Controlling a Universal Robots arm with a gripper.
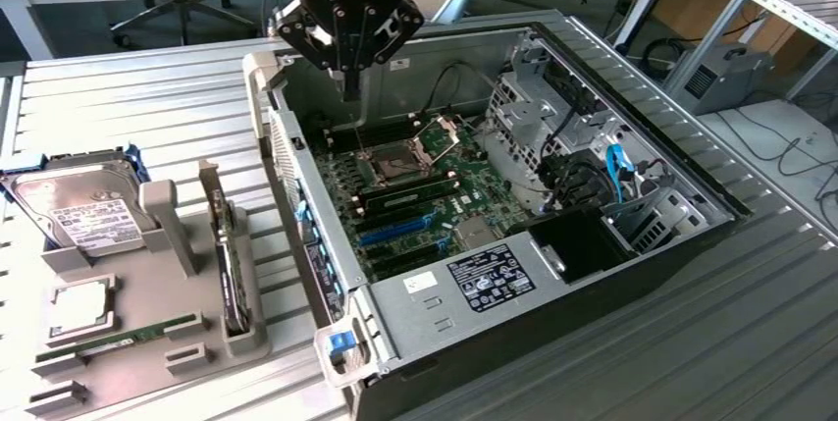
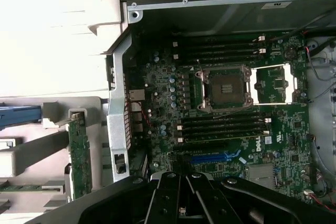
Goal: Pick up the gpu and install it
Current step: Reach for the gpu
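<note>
gpu (image 1: 234, 269) upright in its holder, gripper closed and empty over the case

Standing beside the ribbed metal table (image 1: 157, 97), I see a gray holder (image 1: 144, 377) at the far left of the exterior view. A hard drive (image 1: 78, 210) with a white label lies at the holder's 11 o'clock corner. A square processor chip (image 1: 81, 305) is toward 8 o'clock, and a memory stick (image 1: 125, 335) toward 6 o'clock. The gpu stands on its edge in a slot along the holder's 3 o'clock side. In the wrist view the gpu (image 2: 80, 156) is a narrow green strip near the case wall. Further right is the open computer case (image 1: 282, 127). The gripper (image 1: 351, 89) hangs over its 11 o'clock corner, at about 1 o'clock from the gpu and well apart from it. Its fingers (image 2: 170, 198) are pressed together and hold nothing. Under it lies the motherboard (image 1: 433, 185) with its processor socket (image 2: 226, 88) and a blue slot (image 2: 212, 157).
</note>
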